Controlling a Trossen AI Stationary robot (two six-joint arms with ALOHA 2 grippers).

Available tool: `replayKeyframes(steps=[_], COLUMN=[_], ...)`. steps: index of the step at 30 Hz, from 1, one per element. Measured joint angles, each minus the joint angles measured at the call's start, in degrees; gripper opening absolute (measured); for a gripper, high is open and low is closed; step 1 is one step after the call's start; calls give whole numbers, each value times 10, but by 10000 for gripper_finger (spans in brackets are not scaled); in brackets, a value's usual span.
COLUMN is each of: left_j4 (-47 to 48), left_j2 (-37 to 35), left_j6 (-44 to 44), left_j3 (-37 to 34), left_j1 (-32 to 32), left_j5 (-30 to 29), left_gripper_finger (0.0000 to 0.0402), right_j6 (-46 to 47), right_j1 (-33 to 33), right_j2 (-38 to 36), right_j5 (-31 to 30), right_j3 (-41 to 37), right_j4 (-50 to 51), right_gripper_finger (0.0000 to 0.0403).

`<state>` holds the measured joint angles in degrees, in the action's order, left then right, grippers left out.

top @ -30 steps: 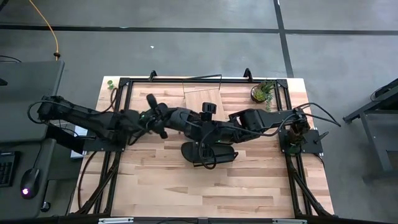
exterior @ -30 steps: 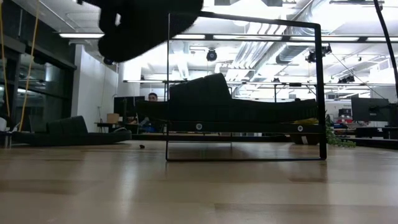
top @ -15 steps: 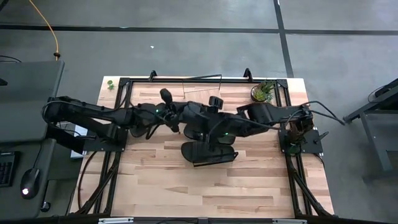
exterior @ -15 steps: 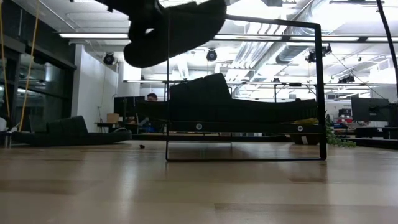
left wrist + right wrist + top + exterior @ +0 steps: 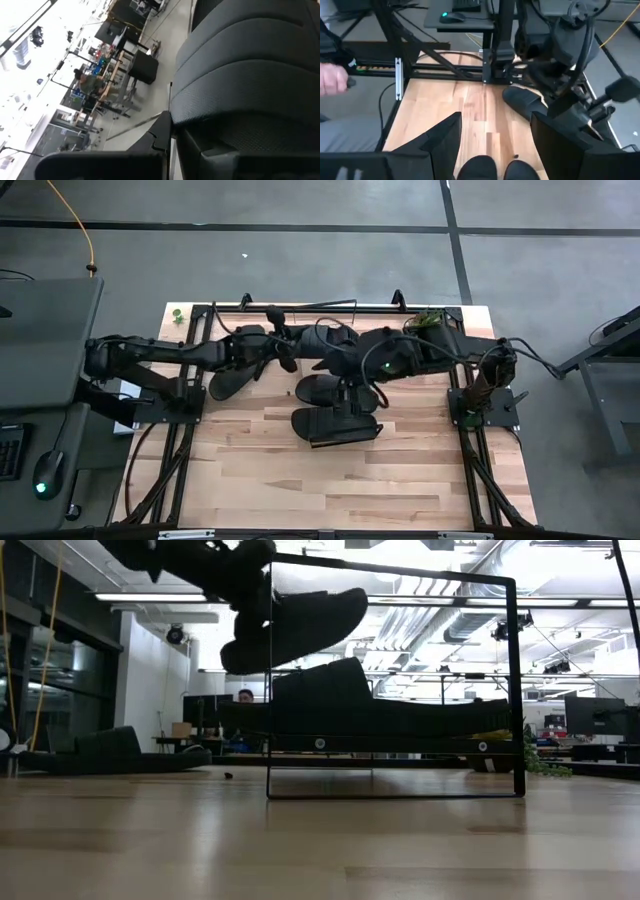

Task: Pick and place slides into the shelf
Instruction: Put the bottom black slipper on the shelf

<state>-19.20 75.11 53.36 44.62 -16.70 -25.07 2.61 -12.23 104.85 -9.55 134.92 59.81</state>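
Note:
My left gripper is shut on one black slide and holds it in the air over the wire-framed shelf. Its ribbed strap fills the left wrist view. Another slide lies on the shelf's plank; from above it shows at the table's middle, with one more just beyond it. A further slide rests sole-down on the table under the left arm. My right gripper hangs open and holds nothing, above the middle slides, pointing toward the table's left. My left gripper holds the slide by its end nearest the arm, coming level from the table's left. The slide itself hides the exact place of contact. It is lifted clear, higher than the slide on the shelf, with its free end tilted slightly up.
A small potted plant stands at the far right corner. Black frame rails run along the table's edges. A person's hand shows beyond the table's near edge. Bare wood lies toward the near edge.
My left gripper has carried the slide toward the table's right and far edge and a little down, over the shelf's left end; the slide stays clear and about level. My right arm has drawn up and toward the far edge, its gripper still open.

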Motion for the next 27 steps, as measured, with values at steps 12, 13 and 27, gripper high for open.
replayKeyframes(steps=[12, 13, 27], left_j4=[-47, -46, -44], left_j2=[114, 124, 229], left_j6=[6, 6, 4], left_j3=[34, 41, 82], left_j1=[-11, -11, -10], left_j5=[0, -3, -22], left_gripper_finger=[5, 5, 5], right_j6=[1, 1, 4], right_j1=[6, 6, 6], right_j2=[0, 0, 0], right_j5=[78, 84, 131], right_j3=[0, 0, 0], right_j4=[3, 3, 11], right_gripper_finger=[227, 227, 227])
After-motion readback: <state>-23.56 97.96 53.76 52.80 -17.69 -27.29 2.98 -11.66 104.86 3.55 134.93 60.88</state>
